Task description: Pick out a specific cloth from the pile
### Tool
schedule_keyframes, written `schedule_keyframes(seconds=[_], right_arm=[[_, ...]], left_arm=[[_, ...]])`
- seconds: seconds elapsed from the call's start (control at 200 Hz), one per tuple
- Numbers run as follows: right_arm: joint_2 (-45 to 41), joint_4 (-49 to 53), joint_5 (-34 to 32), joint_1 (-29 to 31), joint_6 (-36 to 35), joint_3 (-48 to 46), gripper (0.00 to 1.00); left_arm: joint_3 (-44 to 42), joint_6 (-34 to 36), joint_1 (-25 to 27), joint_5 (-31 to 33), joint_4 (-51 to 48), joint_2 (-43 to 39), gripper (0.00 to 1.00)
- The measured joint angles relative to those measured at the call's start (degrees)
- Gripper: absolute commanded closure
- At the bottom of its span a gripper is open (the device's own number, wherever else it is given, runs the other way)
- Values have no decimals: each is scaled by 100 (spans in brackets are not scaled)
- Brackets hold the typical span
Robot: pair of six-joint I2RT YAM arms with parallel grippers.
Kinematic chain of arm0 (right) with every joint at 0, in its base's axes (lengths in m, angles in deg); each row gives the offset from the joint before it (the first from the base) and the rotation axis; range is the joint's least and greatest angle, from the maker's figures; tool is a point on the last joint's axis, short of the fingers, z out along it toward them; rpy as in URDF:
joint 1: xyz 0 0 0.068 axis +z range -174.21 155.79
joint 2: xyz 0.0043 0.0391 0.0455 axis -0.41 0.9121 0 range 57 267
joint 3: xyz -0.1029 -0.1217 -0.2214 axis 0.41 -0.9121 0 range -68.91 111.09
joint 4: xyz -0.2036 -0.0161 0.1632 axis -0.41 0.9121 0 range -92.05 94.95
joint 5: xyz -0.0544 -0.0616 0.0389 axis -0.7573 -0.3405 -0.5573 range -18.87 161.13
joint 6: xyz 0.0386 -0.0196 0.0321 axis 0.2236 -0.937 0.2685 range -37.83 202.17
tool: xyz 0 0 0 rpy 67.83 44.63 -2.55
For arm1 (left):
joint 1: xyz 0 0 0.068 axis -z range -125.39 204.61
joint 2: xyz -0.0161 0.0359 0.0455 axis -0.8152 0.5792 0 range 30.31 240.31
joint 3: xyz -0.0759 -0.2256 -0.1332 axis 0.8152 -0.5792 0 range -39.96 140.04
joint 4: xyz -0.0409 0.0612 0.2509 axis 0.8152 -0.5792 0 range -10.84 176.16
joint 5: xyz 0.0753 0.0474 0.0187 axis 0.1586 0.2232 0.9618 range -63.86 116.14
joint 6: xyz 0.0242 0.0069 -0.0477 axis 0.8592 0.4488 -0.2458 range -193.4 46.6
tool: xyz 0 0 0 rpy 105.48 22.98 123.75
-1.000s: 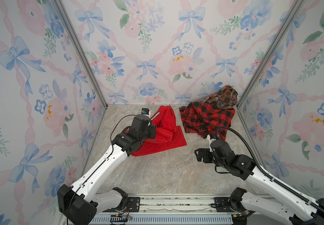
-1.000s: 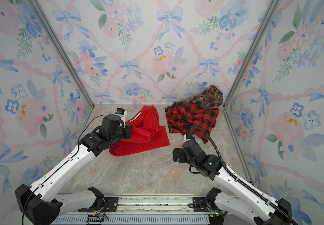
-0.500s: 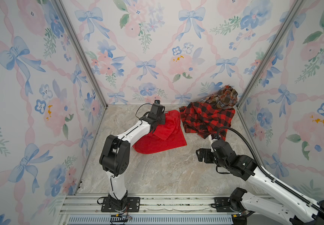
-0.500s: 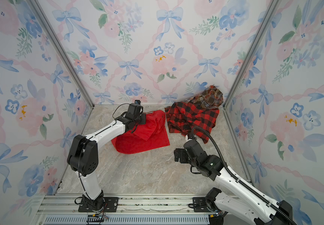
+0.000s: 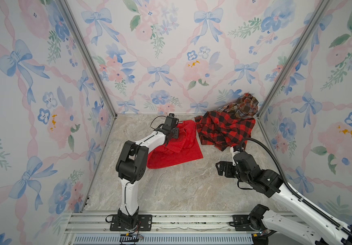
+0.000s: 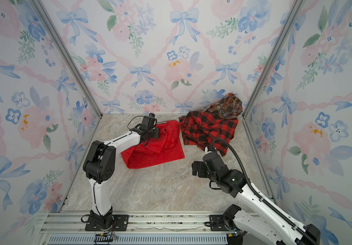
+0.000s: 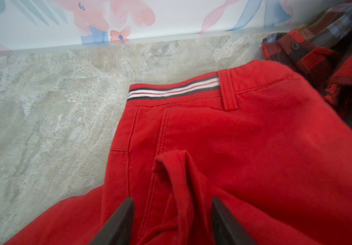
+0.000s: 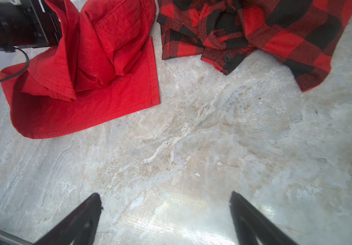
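Plain bright red cotton garment [image 5: 177, 148] lies mid-frame in both top views, just left of the pile of check and plaid shirts [image 5: 226, 127].
Soft, light and limp; the firmer striped waistband [image 7: 171, 91] is the surest hold. The left gripper [image 7: 172, 200] stands apart astride a loose fold, and the right gripper [image 8: 165, 194] gapes over bare floor. A second ago the left held the garment clamped and peaked; now it has slumped.

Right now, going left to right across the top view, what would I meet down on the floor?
Left robot arm → red cloth → red-and-black check shirt.
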Motion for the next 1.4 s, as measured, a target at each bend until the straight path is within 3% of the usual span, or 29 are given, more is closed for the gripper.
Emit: schedule_keyframes(seconds=[0.13, 0.24, 0.42, 0.51, 0.705, 1.065, 1.125, 1.205, 1.25, 1.32, 1.4], right_arm=[[76, -105, 63, -4, -22, -28, 3], [173, -243, 146, -44, -111, -33, 3], [417, -568, 380, -149, -232, -122, 3], [549, -717, 529, -232, -302, -162, 3], [758, -925, 791, -267, -411, -175, 3], [509, -1003, 846, -267, -348, -466, 3], [442, -964, 841, -267, -348, -459, 3], [402, -905, 822, -267, -348, -437, 3], [402, -890, 820, -267, -345, -433, 3], [404, -866, 820, -267, -326, -426, 3], [402, -776, 785, -251, -302, -387, 3]], left_arm=[[-455, 105, -151, -236, 24, -1115, 3], [-1060, -52, -267, -343, 188, -2225, 2], [-3119, -1180, -874, -332, 251, -4146, 2], [-4002, -1692, -1314, -393, 116, -4636, 2], [-4642, -2260, -2166, -1073, -13, -4352, 2], [-4363, -2472, -2234, -1821, 1172, -2409, 2], [-4275, -2503, -2179, -1755, 1309, -2264, 10], [-4166, -2518, -2100, -1659, 1495, -2015, 29], [-4028, -2529, -2074, -1615, 1554, -1834, 52], [-3851, -2549, -2074, -1512, 1698, -1545, 99], [-3801, -2524, -2083, -1250, 1751, -1392, 100]])
